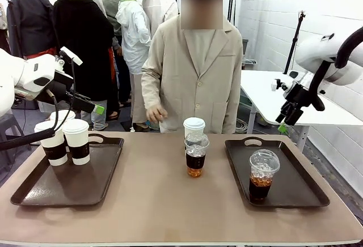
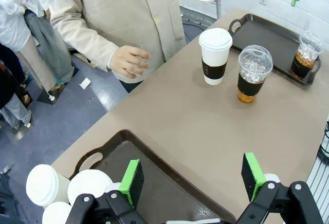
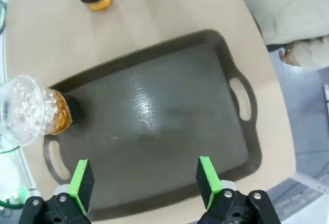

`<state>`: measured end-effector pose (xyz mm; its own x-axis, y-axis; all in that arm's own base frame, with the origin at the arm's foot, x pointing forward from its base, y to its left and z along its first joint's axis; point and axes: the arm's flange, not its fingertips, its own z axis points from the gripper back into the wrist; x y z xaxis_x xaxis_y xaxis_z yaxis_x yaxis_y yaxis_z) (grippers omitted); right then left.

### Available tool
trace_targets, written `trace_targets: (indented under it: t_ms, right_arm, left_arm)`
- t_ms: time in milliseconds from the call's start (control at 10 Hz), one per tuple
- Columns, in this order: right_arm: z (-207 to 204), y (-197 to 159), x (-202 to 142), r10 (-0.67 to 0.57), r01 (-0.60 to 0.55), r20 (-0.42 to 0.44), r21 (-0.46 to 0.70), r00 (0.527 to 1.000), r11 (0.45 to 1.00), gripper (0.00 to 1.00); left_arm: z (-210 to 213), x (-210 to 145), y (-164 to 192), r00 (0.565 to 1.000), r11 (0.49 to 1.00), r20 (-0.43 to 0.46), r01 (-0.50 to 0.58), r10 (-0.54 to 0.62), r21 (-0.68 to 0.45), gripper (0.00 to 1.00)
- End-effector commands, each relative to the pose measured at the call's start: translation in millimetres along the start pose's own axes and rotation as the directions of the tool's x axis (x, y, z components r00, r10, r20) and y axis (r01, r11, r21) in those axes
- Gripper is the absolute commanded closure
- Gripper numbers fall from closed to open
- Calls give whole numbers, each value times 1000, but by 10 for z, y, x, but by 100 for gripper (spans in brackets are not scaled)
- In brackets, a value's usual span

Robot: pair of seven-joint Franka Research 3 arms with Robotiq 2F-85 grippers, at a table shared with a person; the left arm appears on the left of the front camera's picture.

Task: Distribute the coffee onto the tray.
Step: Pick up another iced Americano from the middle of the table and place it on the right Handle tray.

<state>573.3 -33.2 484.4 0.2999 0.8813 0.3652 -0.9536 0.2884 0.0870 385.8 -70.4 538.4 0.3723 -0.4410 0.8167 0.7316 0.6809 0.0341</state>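
Observation:
The coffee stands in three places. Paper cups with brown sleeves (image 1: 76, 141) sit at the back of the left tray (image 1: 68, 182). In the table's middle stand an iced coffee cup (image 1: 196, 155) and, behind it, a paper cup (image 1: 194, 127). A second iced cup (image 1: 263, 174) stands on the right tray (image 1: 295, 170). My left gripper (image 1: 95, 107) hovers open above the left tray's far end (image 2: 193, 175), with the paper cups (image 2: 46, 183) beside its finger. My right gripper (image 1: 283, 123) hangs open high over the right tray (image 3: 164, 116), holding nothing (image 3: 144, 180), and the iced cup (image 3: 36, 110) is off to one side.
A person in a beige coat stands at the far edge, with one hand (image 1: 154, 113) hanging just behind the table. A white side table (image 1: 266, 91) stands at the back right. Bare table top lies between the trays and along the front edge.

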Motion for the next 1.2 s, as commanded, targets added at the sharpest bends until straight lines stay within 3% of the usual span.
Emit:
trace_targets:
  t_ms: [0,600,1100]
  right_arm:
    - [14,-8,-83,-6,6,39,6,999,1000,0]
    - [31,-17,-75,-16,16,12,-3,1000,1000,0]
    - [-268,-86,553,109,-108,60,-14,992,994,0]
  left_arm:
    - [9,-13,13,1000,1000,-5,-2,2,-6,0]
    - [9,-13,13,1000,1000,-5,-2,2,-6,0]
    - [9,-13,13,1000,1000,-5,-2,2,-6,0]
